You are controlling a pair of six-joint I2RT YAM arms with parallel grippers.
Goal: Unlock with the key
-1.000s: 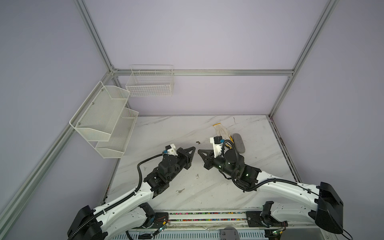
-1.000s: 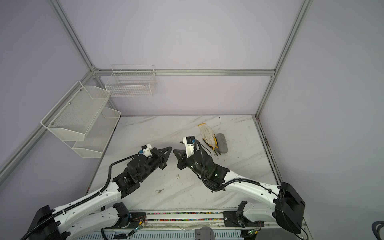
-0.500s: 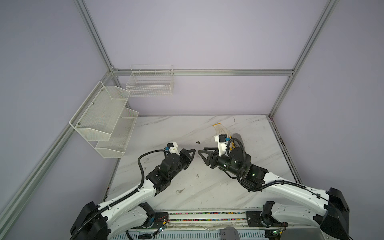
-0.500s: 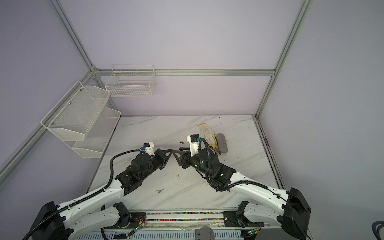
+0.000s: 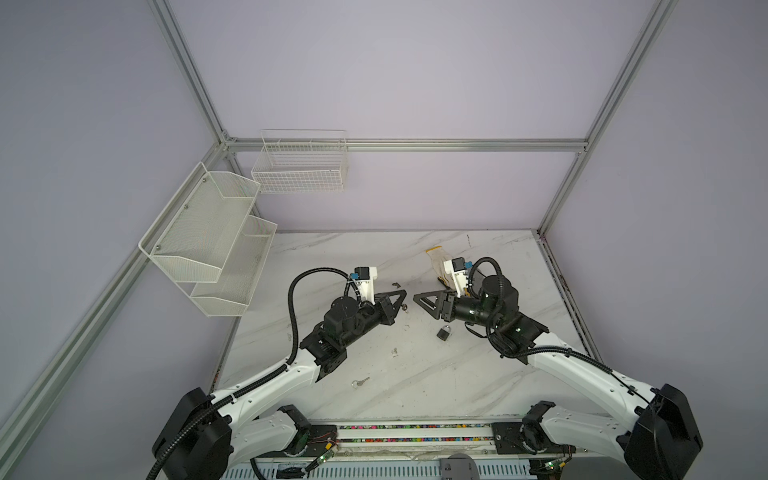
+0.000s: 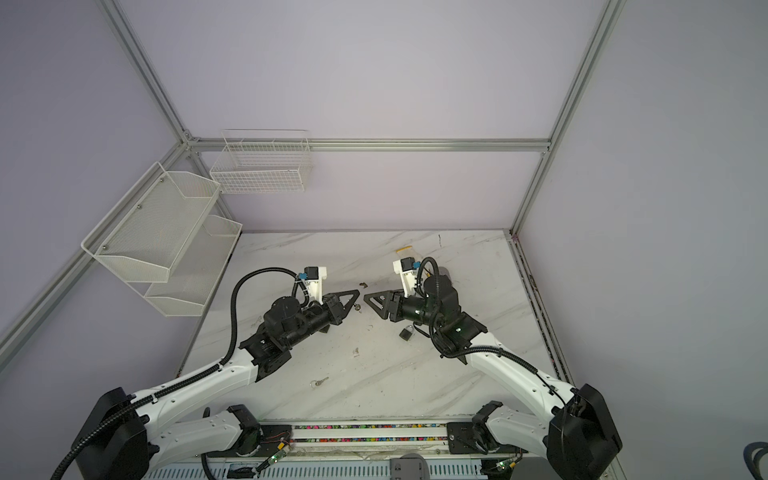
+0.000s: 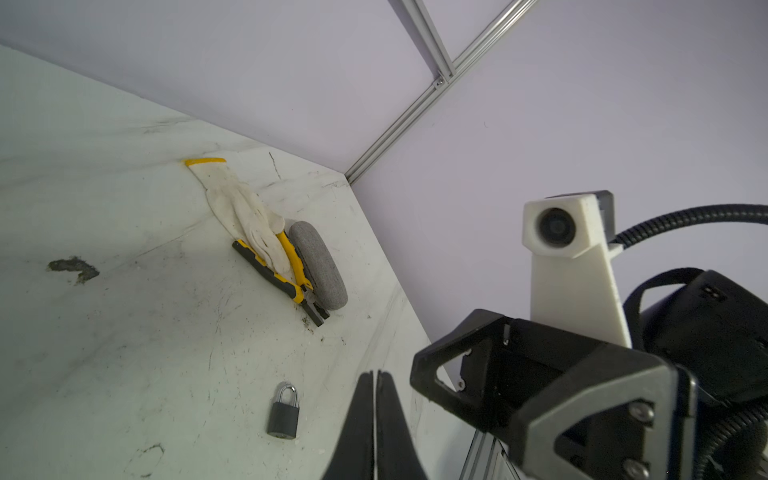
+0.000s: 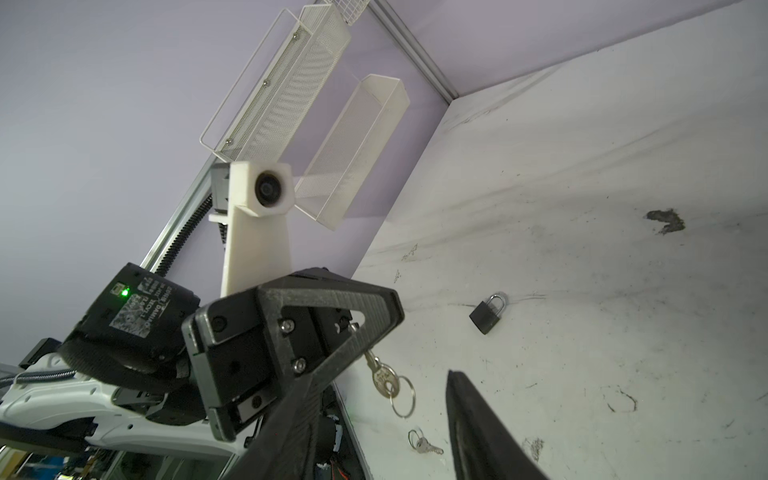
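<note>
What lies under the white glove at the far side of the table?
Yellow-and-black pliers. The glove lies across their handles and hides part of them; the head sticks out past it. A grey oblong pad lies beside the pliers, not under the glove.
</note>
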